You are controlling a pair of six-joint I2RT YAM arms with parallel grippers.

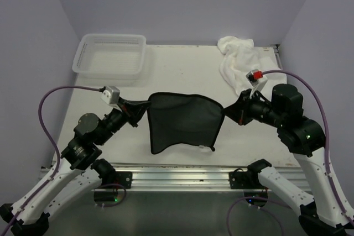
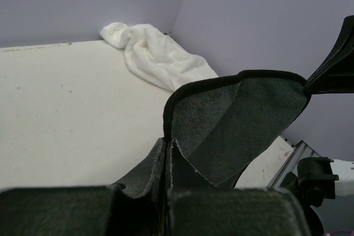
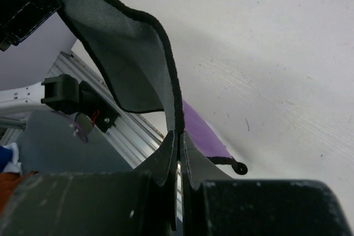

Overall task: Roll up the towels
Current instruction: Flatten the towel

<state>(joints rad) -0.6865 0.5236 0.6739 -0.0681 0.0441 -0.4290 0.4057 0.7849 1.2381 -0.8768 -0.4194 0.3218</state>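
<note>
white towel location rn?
In the top view the white towel lies bunched at the far right corner of the table, beyond the right tool, opposite the mesh basket at far left.

Small towel [image 1: 182, 122] between left hand [image 1: 141, 103] and right hand [image 1: 227, 113], basket [image 1: 110, 40] back left, large towel [image 1: 237, 62] back right

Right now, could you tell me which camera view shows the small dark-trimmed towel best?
The top external view: the small towel shows whole there, held by two corners between the left gripper and right gripper. Each wrist view shows only the pinched corner up close and a curl of cloth beyond.
</note>
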